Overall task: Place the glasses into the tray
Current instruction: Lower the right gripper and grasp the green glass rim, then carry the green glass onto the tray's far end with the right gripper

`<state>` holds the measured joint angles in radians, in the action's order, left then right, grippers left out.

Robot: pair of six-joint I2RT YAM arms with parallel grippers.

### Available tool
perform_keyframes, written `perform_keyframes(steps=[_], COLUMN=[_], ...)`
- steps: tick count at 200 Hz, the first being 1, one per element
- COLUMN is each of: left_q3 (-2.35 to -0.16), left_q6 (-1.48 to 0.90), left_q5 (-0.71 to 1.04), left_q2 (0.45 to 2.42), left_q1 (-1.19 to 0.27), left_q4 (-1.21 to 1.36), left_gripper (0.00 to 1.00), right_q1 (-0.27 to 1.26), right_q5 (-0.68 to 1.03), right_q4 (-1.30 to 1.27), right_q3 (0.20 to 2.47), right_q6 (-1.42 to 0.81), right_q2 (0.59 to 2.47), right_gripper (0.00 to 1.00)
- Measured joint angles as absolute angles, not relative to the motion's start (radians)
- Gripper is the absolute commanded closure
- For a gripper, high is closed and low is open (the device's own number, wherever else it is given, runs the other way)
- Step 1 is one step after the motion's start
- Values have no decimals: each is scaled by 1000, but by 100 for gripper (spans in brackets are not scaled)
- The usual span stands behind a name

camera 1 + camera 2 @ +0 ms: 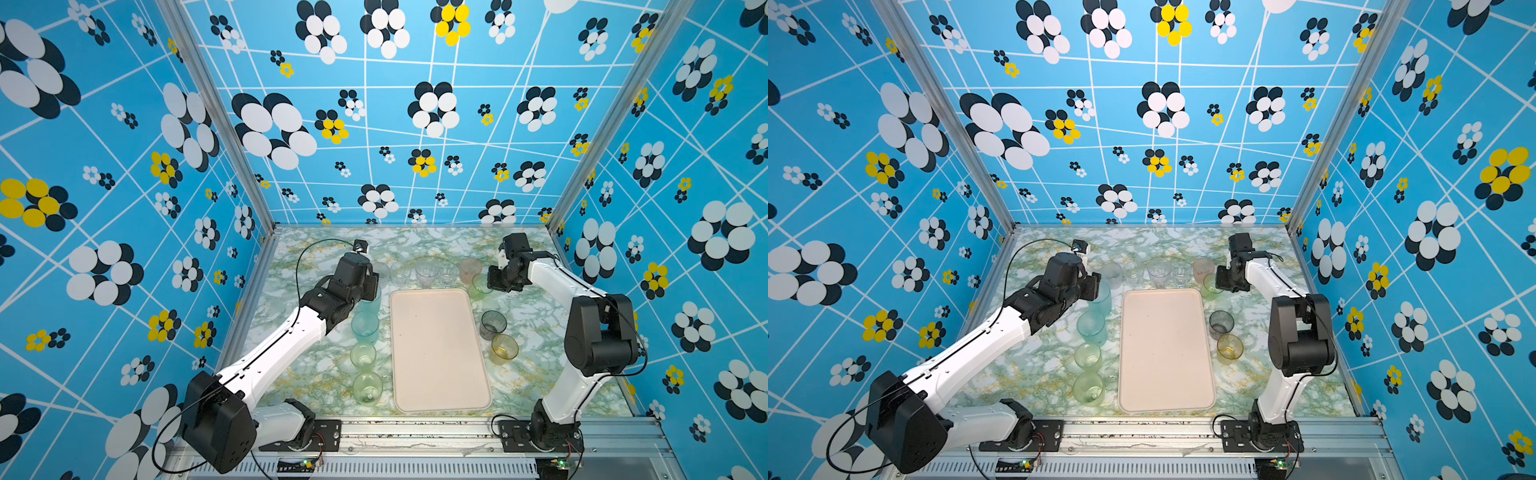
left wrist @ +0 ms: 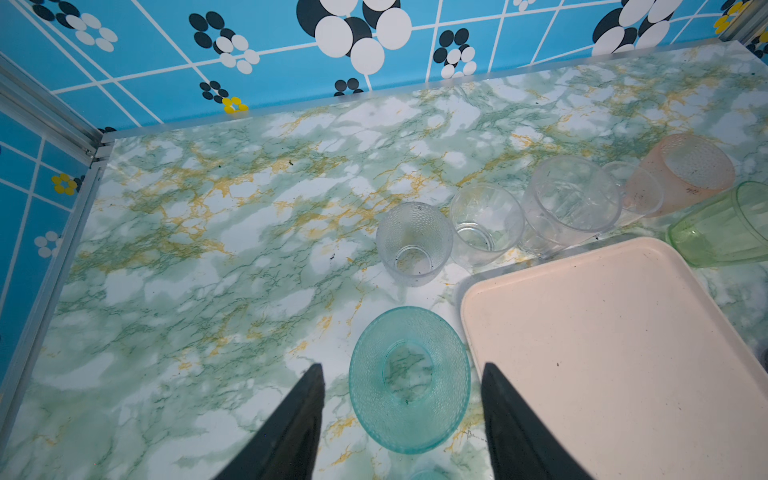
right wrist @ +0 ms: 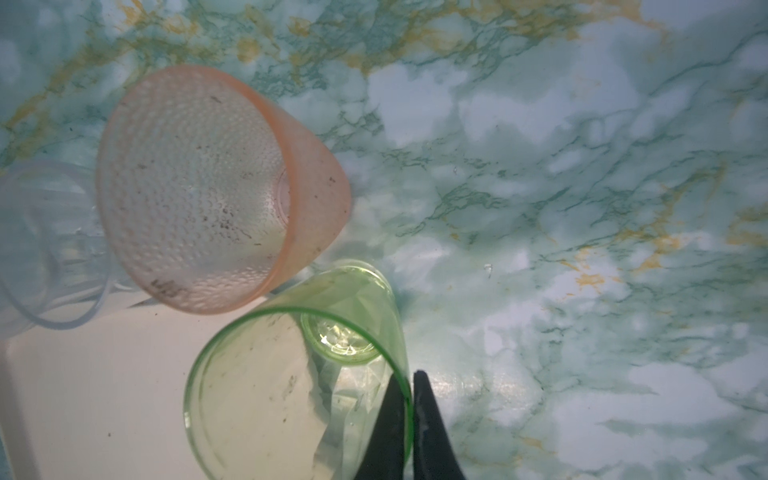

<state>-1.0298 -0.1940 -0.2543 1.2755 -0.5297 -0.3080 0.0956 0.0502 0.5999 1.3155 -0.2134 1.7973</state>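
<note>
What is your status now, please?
Right gripper shut on green glass rim; left gripper open over teal glass. Tray empty. Pink glass crowds the green one.

The tray, pale pinkish-cream with rounded corners and a low rim, is laid flat on the table, its long sides running front to back. 12 glasses are set outside it, mouths up. 4 are lined along its left side: 2 teal glasses farther back, 2 pale green glasses nearer. 4 clear glasses and 1 pink glass are ranged behind its far edge. 1 light green glass is seen at its far right corner; a grey glass and an amber glass are set beside its right edge.
</note>
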Motion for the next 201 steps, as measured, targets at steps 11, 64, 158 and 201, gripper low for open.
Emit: perform_keyframes(steps=[11,64,158,201], left_q3=[-1030,-1028,-1015,-1015], left_q6=[-194,-194,-196,-195], left_q5=[-254,-250,-226,-216], left_q2=[1275,1275,1288,1288], left_q1=[-530,-525,-521,-521], left_q4=[-308,-307,-296,-292], left_gripper=[39,39,39,39], right_q1=[97,99,463,622], right_q5=[38,-7,-66,-66], right_q4=[606,654,758,775], right_q3=[1316,1315,1451,1586], right_q6=[-213,-197,-176,-172], right_q2=[1790,1663,1599,1800], right_gripper=[93,93,93,93])
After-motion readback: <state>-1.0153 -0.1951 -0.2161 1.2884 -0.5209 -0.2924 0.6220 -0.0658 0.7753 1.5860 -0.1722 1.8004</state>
